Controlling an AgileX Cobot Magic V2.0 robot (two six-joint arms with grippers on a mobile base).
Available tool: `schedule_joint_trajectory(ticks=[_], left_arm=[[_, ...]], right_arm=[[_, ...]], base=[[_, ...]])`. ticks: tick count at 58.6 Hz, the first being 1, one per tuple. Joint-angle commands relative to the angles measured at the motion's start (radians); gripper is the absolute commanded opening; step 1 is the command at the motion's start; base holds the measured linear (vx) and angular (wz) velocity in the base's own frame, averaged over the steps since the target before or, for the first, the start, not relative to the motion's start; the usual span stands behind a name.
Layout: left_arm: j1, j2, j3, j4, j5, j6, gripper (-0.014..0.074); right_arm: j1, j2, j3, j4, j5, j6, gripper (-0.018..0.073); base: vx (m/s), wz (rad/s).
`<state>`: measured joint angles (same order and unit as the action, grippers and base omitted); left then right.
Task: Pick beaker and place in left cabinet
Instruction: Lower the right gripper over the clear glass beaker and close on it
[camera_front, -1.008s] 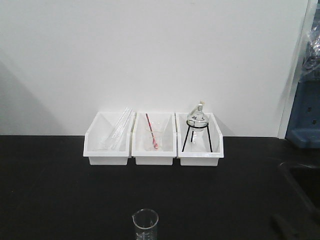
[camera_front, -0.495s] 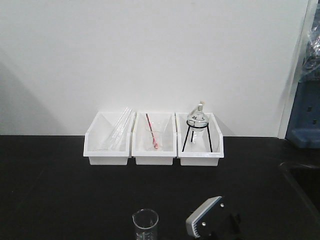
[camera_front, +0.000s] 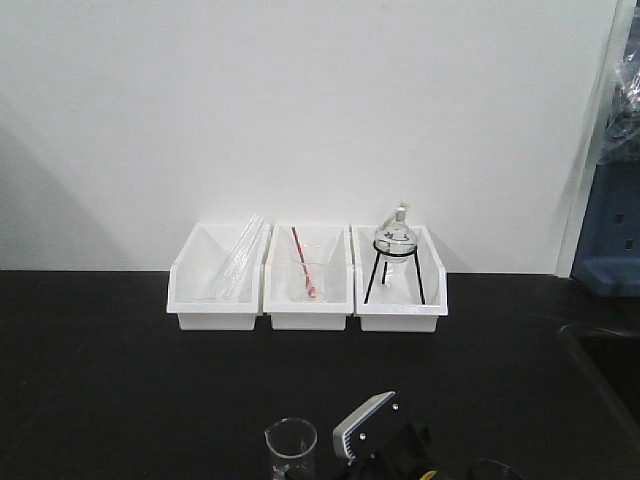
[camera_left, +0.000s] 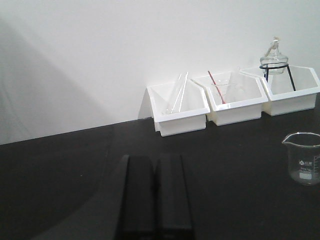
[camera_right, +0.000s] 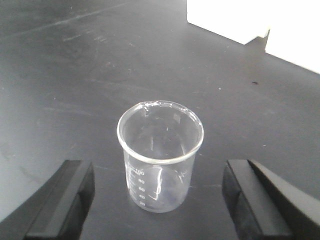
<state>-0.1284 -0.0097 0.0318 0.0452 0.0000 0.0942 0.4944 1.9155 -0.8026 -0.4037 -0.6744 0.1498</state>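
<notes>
Slid leftward, right jaws gape clear astride the beaker (camera_right: 160, 156); left jaws clenched.

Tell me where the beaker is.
The beaker stands on the black bench at the front view's bottom edge, before the middle white bin; in the right wrist view it sits untouched between the open right gripper's fingers.

The beaker (camera_right: 160, 157) is clear glass with white printed marks, standing on a black bench (camera_front: 100, 380). Mid-frame are three white bins (camera_front: 307, 318), a red rod (camera_front: 304, 262) and a black tripod (camera_front: 393, 278). A blue unit (camera_front: 612, 240) is at far right.
</notes>
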Motion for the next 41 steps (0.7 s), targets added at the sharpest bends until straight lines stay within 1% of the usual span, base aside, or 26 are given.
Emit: schedule_joint_trajectory(ticks=[1, 19, 29, 37, 41], left_arm=[[-0.001, -0.019, 0.016, -0.003, -0.075, -0.003, 0.0001], [-0.001, -0.019, 0.016, -0.003, -0.075, -0.003, 0.0001], [-0.001, -0.019, 0.016, -0.003, -0.075, -0.003, 0.0001], [-0.001, -0.019, 0.016, -0.003, -0.075, -0.003, 0.0001], [-0.001, -0.019, 0.016, -0.003, -0.075, -0.003, 0.0001]], right_arm=[[0.000, -0.021, -0.027, 0.011, -0.104, 0.006, 0.0589], [0.000, 0.068, -0.027, 0.011, -0.172, 0.014, 0.0589], [0.000, 0.087, -0.037, 0.011, -0.172, 0.014, 0.0597], [0.008, 0.103, -0.089, 0.016, -0.167, 0.018, 0.0613], [0.019, 0.119, -0.123, 0.016, -0.138, 0.026, 0.0619]], base=[[0.00, 0.00], [0.00, 0.00], [0.00, 0.00], [0.00, 0.00], [0.00, 0.00]])
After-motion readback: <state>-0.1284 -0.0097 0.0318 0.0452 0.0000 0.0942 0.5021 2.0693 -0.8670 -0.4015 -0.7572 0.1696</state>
